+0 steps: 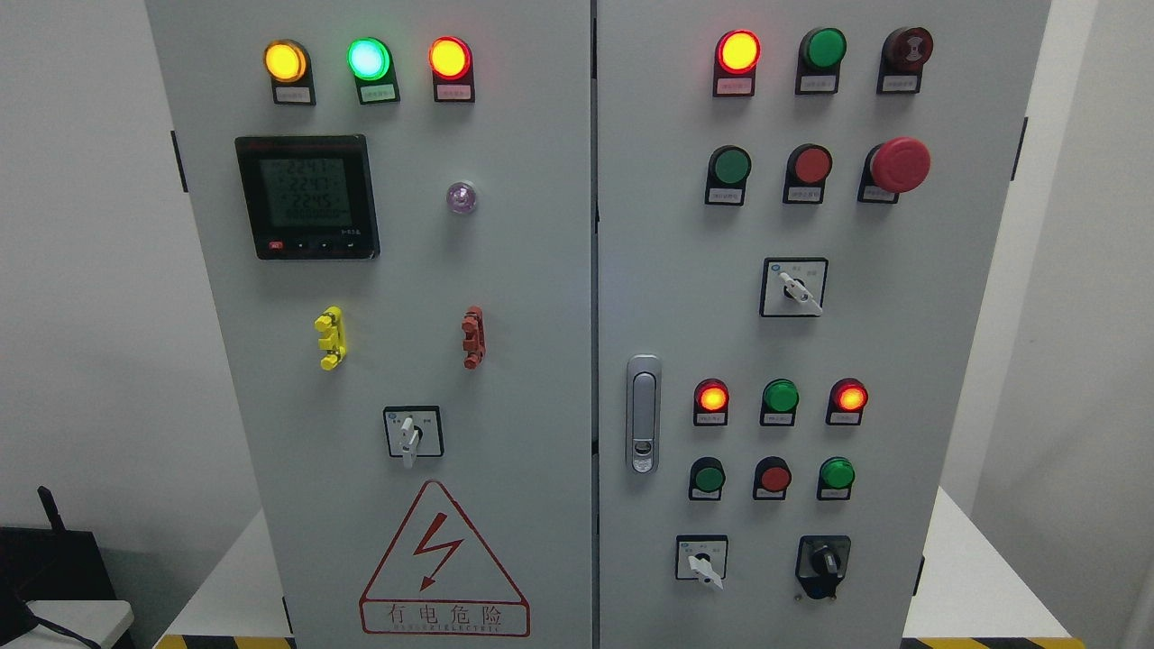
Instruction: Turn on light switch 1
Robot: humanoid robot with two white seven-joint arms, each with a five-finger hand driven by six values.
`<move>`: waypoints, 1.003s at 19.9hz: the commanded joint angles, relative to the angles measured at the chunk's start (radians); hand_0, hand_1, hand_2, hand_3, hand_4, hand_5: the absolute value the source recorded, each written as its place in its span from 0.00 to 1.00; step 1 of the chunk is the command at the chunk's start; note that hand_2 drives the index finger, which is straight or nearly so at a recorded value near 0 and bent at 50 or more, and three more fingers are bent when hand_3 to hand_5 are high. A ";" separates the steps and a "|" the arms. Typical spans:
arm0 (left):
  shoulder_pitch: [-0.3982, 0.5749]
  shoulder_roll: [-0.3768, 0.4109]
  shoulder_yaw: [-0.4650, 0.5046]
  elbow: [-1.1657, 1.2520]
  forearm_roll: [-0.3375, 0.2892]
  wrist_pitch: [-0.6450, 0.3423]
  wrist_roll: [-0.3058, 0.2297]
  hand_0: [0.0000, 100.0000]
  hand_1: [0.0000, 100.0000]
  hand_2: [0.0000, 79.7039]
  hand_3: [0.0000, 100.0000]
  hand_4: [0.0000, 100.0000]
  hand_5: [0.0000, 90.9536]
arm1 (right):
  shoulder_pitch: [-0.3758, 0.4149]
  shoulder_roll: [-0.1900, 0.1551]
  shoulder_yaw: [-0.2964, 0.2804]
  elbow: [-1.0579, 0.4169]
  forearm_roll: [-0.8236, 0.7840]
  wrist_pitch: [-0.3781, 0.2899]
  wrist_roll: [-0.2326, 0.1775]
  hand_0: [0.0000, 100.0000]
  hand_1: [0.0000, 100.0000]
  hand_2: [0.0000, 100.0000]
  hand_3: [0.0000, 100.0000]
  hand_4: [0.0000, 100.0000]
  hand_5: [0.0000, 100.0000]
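Grey control cabinet (505, 379) is filling the view, two doors standing closed. No robot hand is showing, so finger state cannot be told and nothing can be placed relative to it. Which control is light switch 1 cannot be told; labels too small. Left door's rotary selector (411, 434) is pointing down; yellow, green, red lamps (369, 59) are glowing above.

Matt grey painted metal cabinet (505, 361); glossy plastic indicator lamps (369, 59); polished chrome door handle (643, 413).
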 commanded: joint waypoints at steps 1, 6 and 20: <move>0.033 0.014 0.261 -0.312 -0.001 -0.056 -0.006 0.42 0.05 0.00 0.16 0.23 0.00 | 0.000 0.000 0.000 0.000 -0.018 0.001 -0.001 0.12 0.39 0.00 0.00 0.00 0.00; 0.033 0.025 0.315 -0.520 0.005 -0.083 -0.008 0.42 0.06 0.07 0.22 0.30 0.00 | 0.000 0.000 0.000 0.000 -0.017 0.001 -0.001 0.12 0.39 0.00 0.00 0.00 0.00; 0.007 0.060 0.362 -1.028 0.073 -0.081 -0.013 0.45 0.02 0.30 0.41 0.52 0.25 | 0.001 0.000 0.000 0.000 -0.017 0.001 -0.001 0.12 0.39 0.00 0.00 0.00 0.00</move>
